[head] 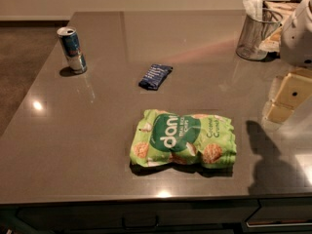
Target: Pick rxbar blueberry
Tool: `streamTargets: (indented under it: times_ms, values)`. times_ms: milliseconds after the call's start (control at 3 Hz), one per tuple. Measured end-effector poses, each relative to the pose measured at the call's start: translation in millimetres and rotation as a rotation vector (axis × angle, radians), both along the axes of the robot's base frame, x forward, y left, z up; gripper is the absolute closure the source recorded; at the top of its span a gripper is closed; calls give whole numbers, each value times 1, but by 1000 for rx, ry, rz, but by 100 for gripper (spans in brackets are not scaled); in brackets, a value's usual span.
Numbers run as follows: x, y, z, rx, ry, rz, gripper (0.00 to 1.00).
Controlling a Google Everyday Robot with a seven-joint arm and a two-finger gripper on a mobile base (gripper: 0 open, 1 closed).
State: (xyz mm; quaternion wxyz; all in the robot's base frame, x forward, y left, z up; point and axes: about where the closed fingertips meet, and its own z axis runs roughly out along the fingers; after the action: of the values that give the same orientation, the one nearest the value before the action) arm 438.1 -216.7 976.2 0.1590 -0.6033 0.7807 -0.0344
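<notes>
Since snack bar (155, 76) lies flat on counter (97, 130), touching neither can (72, 50) nor chips bag (184, 145), I judge approach free. My gripper (287, 100) hangs at right edge, well apart; spread or pressed, cannot tell.

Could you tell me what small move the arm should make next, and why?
Probably move the gripper left, toward the rxbar: it hangs at the right side of the table, well apart from the bar, which lies flat beyond the chips bag.

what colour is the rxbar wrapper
rxbar blueberry: dark navy, camera view; gripper at right edge.
</notes>
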Motion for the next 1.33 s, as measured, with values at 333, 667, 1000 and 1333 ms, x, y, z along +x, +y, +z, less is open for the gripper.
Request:
streamTargets:
  times_ms: [333,667,1000,1333]
  values:
    - [0,0,0,0,0,0,0]
    - [9,14,3,4,-15,46,0]
    - [40,40,-3,0,-43,138,0]
    - [77,70,-16,9,-62,241,0]
